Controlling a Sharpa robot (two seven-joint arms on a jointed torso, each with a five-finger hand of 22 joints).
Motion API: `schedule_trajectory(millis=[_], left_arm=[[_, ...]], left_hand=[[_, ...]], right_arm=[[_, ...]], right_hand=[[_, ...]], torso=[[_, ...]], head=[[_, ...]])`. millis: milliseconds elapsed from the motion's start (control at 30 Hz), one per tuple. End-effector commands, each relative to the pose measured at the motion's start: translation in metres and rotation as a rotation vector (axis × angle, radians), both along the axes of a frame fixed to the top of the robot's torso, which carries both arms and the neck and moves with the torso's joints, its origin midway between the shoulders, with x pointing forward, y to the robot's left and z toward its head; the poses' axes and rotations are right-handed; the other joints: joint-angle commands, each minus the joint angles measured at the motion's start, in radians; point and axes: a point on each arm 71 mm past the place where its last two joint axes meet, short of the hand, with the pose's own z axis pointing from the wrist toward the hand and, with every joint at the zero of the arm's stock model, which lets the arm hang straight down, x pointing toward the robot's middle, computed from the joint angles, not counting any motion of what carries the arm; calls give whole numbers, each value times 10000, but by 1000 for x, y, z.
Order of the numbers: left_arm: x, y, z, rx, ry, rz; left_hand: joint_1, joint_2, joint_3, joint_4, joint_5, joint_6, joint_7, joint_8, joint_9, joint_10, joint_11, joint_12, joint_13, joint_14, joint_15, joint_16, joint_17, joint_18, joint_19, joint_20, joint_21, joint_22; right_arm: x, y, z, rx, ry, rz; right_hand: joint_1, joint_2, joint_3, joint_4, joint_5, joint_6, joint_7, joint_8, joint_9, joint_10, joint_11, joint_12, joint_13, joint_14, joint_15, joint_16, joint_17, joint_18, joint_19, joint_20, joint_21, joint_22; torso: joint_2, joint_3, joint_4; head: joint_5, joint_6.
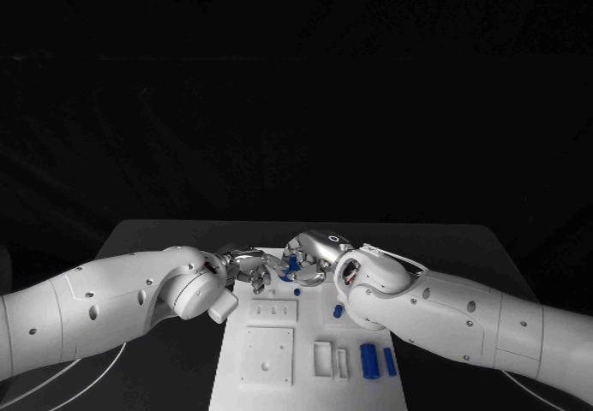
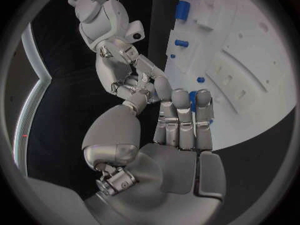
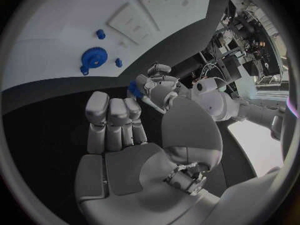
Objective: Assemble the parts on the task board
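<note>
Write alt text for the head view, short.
Both white arms meet over the far end of the white task board, the left hand and right hand close together around a small blue part. Two blue cylinders lie near the board's front right.

Both hands crowd the far end of the board [image 1: 309, 377]: the left hand [image 1: 251, 272] and right hand [image 1: 307, 257] sit nearly fingertip to fingertip there, with a small blue part [image 1: 288, 271] between them and little room for anything to pass. The right forearm lies across the board's right side, close above the blue peg [image 1: 338, 310]. Nearer the robot, the raised white blocks [image 1: 270, 355] and two blue cylinders [image 1: 378, 360] stand in the way, while the counter [image 1: 161, 235] to either side lies open.
</note>
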Motion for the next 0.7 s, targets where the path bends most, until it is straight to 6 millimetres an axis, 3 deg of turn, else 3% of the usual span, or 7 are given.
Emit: schedule_trajectory(millis=[33,267,500,700], left_arm=[[-1,-4,1,-43,9,-244],[0,-3,1,-14,-10,-144],[0,-3,1,8,4,-101],[-1,-4,0,59,74,-181]], left_hand=[[81,-32,32,-4,-55,-7,32,-66,16,-71,16,55,5,-59,8,56,-15,-97,-82,-1335,44,-18],[-127,-135,-62,111,-234,-73,54,-140,31,-98,35,79,-11,-82,20,107,-107,-118,-108,-1337,87,-75],[-460,-391,-133,459,-707,-229,91,-290,40,-165,66,112,-41,-131,35,178,-264,-105,-161,-1351,131,-186],[-615,-560,-162,649,-818,-230,90,-319,65,-171,64,147,-47,-138,32,232,-330,-95,-183,-1353,162,-237]], right_arm=[[-1,2,-1,-97,51,87],[-3,2,-1,-63,39,120],[-3,3,-1,-100,87,153],[-3,3,-2,-113,100,139]], right_hand=[[0,75,56,-14,27,578,362,63,373,38,-12,38,9,-8,-86,-58,9,915,44,-50,-8,98],[-5,77,58,-18,28,579,362,62,375,43,-12,43,14,-7,-87,-59,10,915,47,-51,-8,98],[-8,77,61,-24,32,582,361,62,378,50,-13,47,20,-6,-88,-59,11,915,51,-52,-8,98],[-9,76,63,-29,36,582,360,61,380,52,-13,49,22,-6,-88,-60,11,915,52,-53,-8,98]], torso=[[-1,1,1],[-5,2,5],[3,8,-10],[0,3,-8]], head=[[5,-10],[5,-15],[26,-18],[23,-26]])
